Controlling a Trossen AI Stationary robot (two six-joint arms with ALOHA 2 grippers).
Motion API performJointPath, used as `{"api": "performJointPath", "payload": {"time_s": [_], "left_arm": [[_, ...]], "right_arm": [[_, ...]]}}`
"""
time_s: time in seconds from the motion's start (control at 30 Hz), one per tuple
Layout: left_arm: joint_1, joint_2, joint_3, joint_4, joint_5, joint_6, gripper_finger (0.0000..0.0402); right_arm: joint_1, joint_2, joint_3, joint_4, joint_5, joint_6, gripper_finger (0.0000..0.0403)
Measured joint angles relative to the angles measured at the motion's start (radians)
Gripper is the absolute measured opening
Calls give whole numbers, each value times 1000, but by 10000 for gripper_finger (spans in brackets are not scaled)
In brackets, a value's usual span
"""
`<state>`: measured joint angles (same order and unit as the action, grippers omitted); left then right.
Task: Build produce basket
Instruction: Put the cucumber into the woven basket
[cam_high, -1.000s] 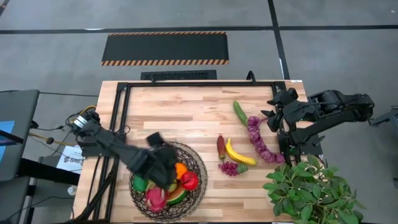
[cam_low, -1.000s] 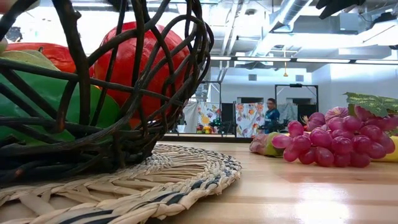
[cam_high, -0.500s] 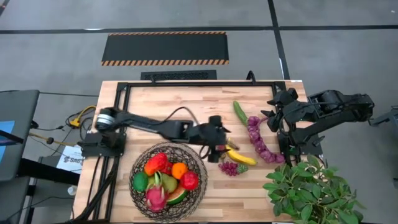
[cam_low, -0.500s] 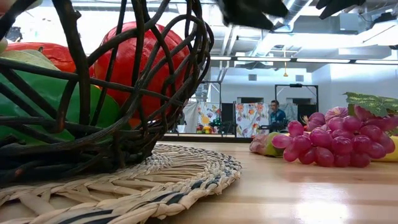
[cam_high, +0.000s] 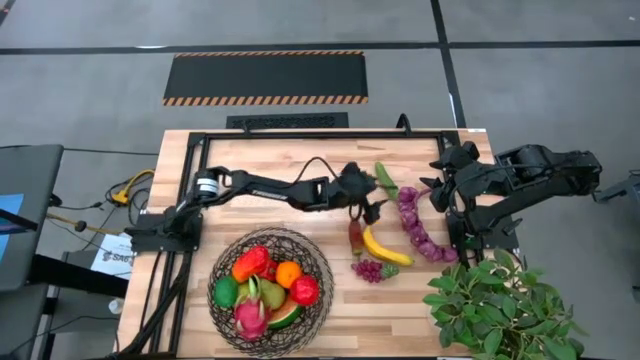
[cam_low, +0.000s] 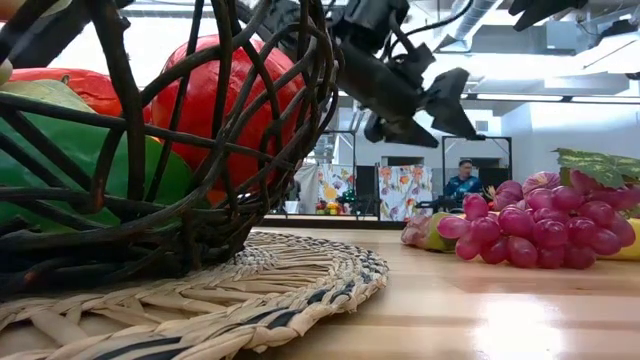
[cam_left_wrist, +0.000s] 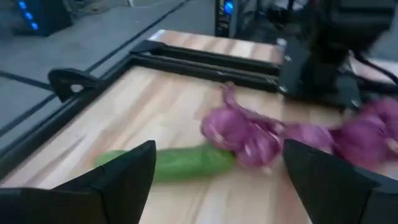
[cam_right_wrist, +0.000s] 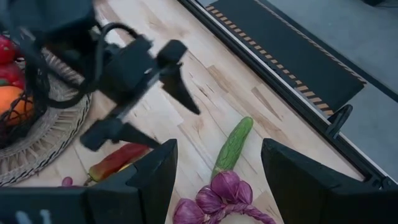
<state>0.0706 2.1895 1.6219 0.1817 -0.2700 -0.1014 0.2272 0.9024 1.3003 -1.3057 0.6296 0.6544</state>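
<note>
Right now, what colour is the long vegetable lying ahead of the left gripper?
Green: it is a cucumber lying on the wooden table, seen best in the left wrist view.

No text, label, brand, number or sign is legible in any view. A white sheet (cam_high: 108, 258) lies off the table (cam_high: 300, 160), at 9 o'clock from the basket (cam_high: 318, 262); it carries dark print, too small to read. The black mat (cam_high: 265, 77) at 12 o'clock from the table has striped hazard edging only, with no lettering.
</note>
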Motion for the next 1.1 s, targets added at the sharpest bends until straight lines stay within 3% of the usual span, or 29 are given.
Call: {"api": "performJointPath", "payload": {"time_s": [0.27, 0.57, 0.8, 0.93, 1.1], "left_arm": [[65, 164, 267, -86, -32, -68, 334], [80, 415, 729, -551, -109, -195, 334], [100, 447, 713, -558, -89, -341, 334], [112, 451, 713, -654, -12, -418, 334], [112, 450, 713, -797, -4, -497, 334]], "right_arm": [[0, 0, 0, -2, 0, 0, 255], [0, 0, 0, -3, 0, 0, 255], [0, 1, 0, 1, -1, 5, 255], [0, 1, 0, 3, -1, 8, 255], [0, 1, 0, 9, -1, 11, 255]]}}
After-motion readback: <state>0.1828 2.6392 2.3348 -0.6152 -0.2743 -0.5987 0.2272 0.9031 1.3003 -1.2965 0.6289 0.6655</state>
